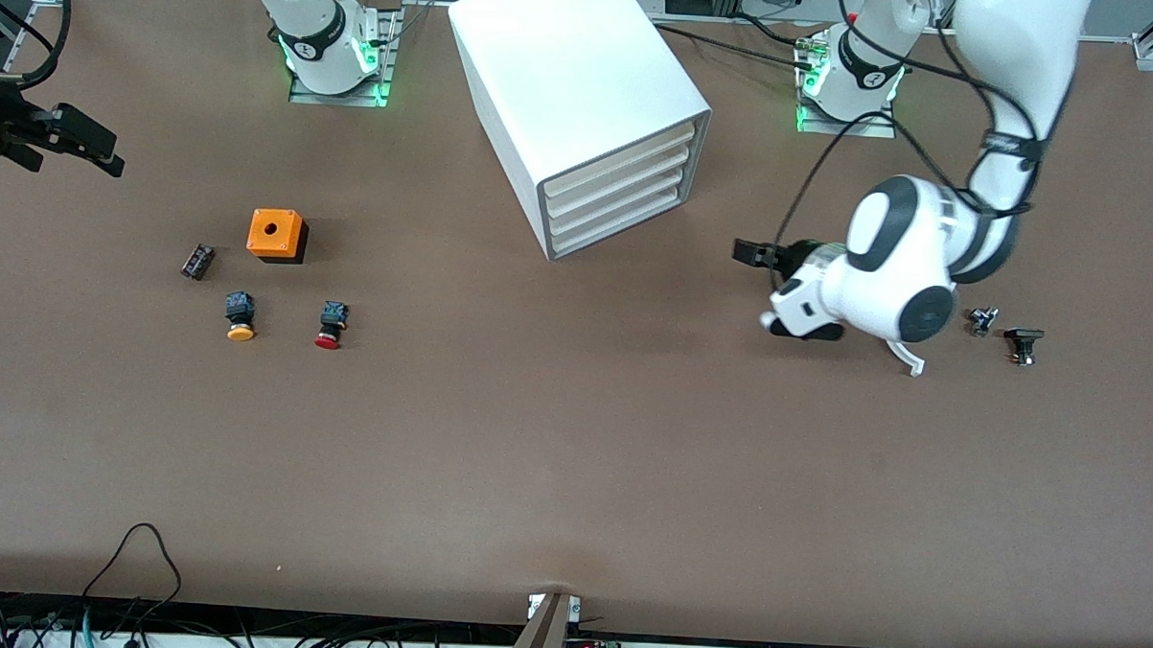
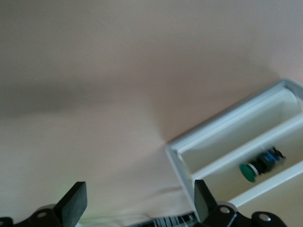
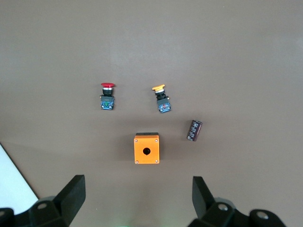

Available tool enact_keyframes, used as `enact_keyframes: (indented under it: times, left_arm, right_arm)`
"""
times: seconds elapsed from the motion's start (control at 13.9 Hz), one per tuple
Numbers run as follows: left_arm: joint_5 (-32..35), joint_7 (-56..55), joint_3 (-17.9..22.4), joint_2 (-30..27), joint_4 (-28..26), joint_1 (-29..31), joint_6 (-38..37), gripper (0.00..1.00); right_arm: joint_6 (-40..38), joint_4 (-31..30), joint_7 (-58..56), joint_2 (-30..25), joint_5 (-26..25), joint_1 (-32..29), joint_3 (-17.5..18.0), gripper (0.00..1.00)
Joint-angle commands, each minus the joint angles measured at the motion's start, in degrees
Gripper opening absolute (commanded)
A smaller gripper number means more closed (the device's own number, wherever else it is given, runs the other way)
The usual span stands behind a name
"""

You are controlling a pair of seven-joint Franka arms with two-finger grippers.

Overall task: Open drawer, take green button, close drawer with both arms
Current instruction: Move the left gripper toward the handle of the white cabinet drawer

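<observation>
Beside the white cabinet (image 1: 584, 104), toward the left arm's end of the worktop (image 1: 572, 458), the left hand (image 1: 753, 254) is hovering w/ fingers apart, gripping nothing. Its wrist view is showing the green button (image 2: 260, 163) lying inside the cabinet; which drawer, can't tell. Right hand (image 1: 89, 144) is waiting over the worktop's edge, fingers apart, above the orange box (image 3: 146, 148).

Both glossy white jointed robot arms (image 1: 1013, 51) wear black bands and stand on grey base plates lit green. Thin black cables loop along the left arm down to its rounded white wrist with dark grey caps. Each black two-finger end effector (image 3: 137, 198) has flat matte fingers (image 2: 73, 203) with small silver screws behind them.
</observation>
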Motion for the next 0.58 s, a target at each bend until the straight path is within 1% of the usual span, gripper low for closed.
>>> enact_keyframes:
  times: [0.0,0.14,0.36,0.5]
  left_arm:
    - [-6.7,2.5,-2.3,0.4,-4.4,-1.0,4.5,1.0]
    - [-9.7,7.0,-4.8,0.6,-7.3,-1.3,8.4,1.0]
    - [-13.9,13.2,-6.9,1.3,-11.1,-2.4,14.1,1.0]
    - [-15.6,15.8,-8.4,1.7,-12.4,-2.7,16.7,1.0]
  right_arm:
    - [1.2,-2.2,0.0,-2.0,0.3,-0.2,0.2,1.0]
    - [1.1,-1.6,0.6,-1.9,-0.1,-0.2,0.2,1.0]
    - [0.8,-1.4,0.5,-1.5,-0.2,-0.2,0.2,1.0]
    - [0.7,-1.2,0.5,-1.5,-0.2,-0.1,0.2,1.0]
